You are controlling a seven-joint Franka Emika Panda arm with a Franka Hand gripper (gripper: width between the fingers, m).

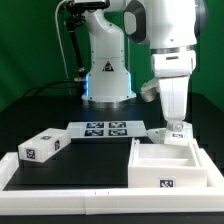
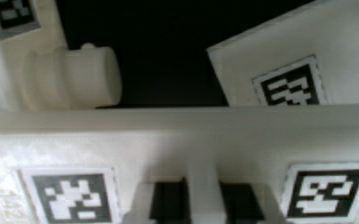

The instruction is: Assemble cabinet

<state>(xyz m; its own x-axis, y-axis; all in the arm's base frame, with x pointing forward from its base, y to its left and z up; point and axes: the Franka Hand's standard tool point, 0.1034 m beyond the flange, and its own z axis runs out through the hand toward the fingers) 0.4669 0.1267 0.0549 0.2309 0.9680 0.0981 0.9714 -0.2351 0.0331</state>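
The cabinet, a big open white box with a marker tag on its front, lies at the exterior view's right front. My gripper hangs straight down just behind its back edge. There it is low over a small flat white tagged panel. In the wrist view my gripper has its dark fingertips close together, with a narrow white ridge between them. That ridge belongs to a white part carrying two tags. The jaws look shut on this panel.
A white tagged block lies at the exterior view's left. The marker board lies mid-table before the robot base. A low white rim borders the front. The wrist view shows a white cylindrical knob and another tagged white piece.
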